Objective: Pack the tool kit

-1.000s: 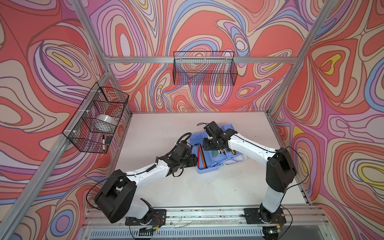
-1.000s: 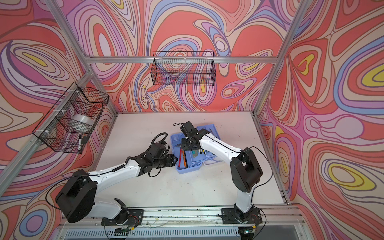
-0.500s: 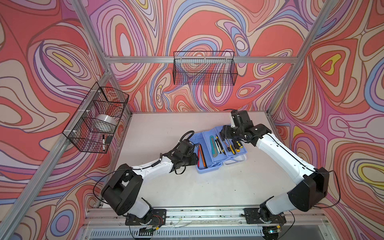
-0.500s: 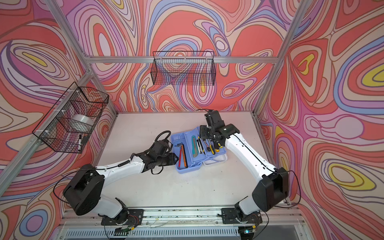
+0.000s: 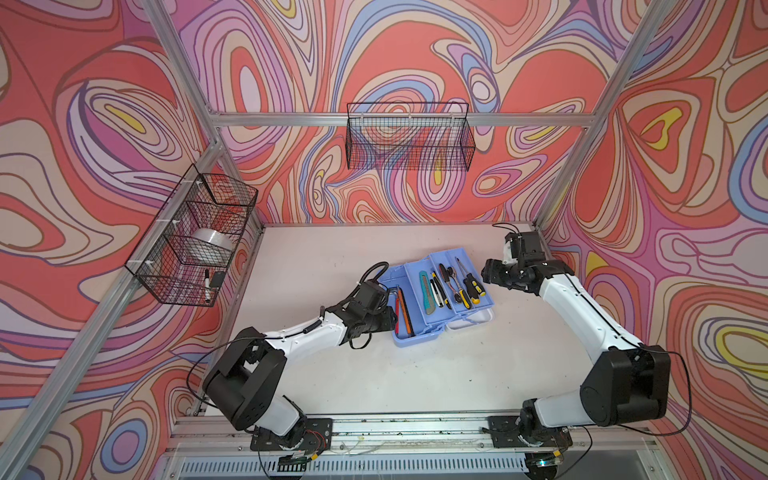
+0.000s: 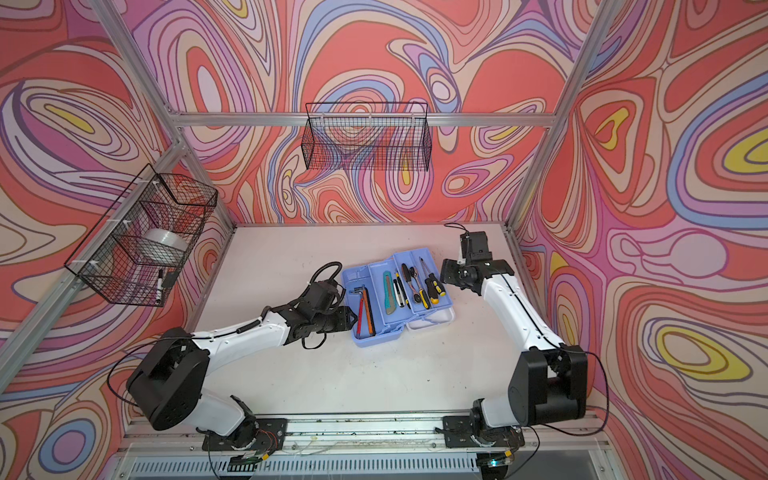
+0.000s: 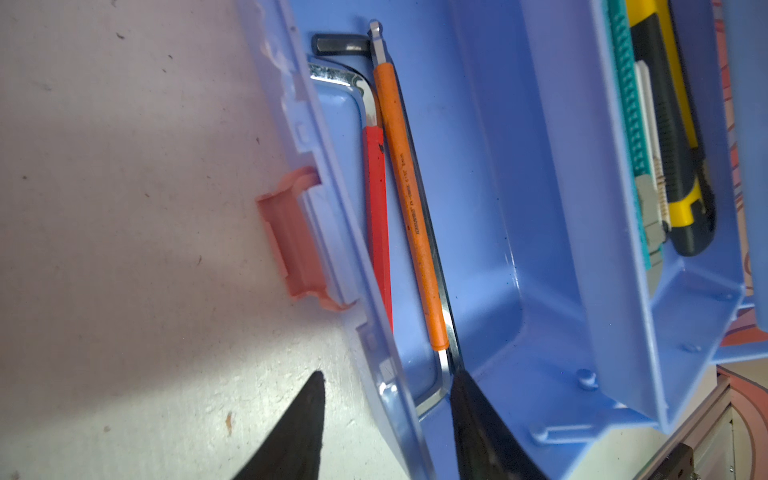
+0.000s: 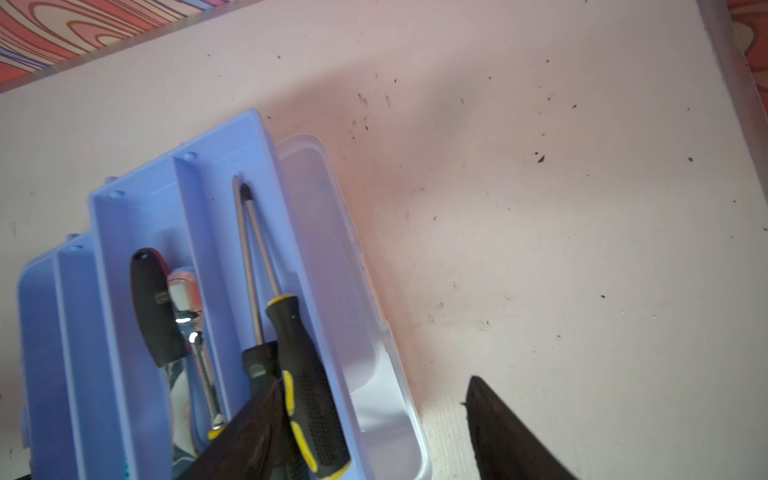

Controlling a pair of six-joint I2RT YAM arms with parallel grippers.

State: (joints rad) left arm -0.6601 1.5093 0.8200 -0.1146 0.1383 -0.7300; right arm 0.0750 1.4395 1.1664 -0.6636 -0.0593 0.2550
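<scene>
Two trays (image 8: 112,291) of the kit (image 5: 422,332) stand fanned out in steps over its open base. The kit sits mid-surface (image 5: 415,382), its long axis running away from the robot. Hex keys (image 7: 411,199) lie along that axis against the kit's left wall. Screwdrivers (image 8: 307,374) fill the tray on its right side, and the lid (image 5: 478,320) lies flat beneath that.

The left end effector (image 7: 386,374) is the nearer one. It is released and straddles the kit's left wall at the near corner. One finger (image 7: 299,428) is outside over the surface and the other is inside by the hex keys' ends, with no squeeze on the wall visible. The right end effector (image 5: 487,273) hangs just off the kit's far right side, released and empty, pointing back at the screwdriver tray.

Folding the trays in would likely take a push across the long axis, toward the left wall.

A second ago the right arm was bent over the trays. It has since drawn clear to the kit's right, while the left has stayed at its corner.
</scene>
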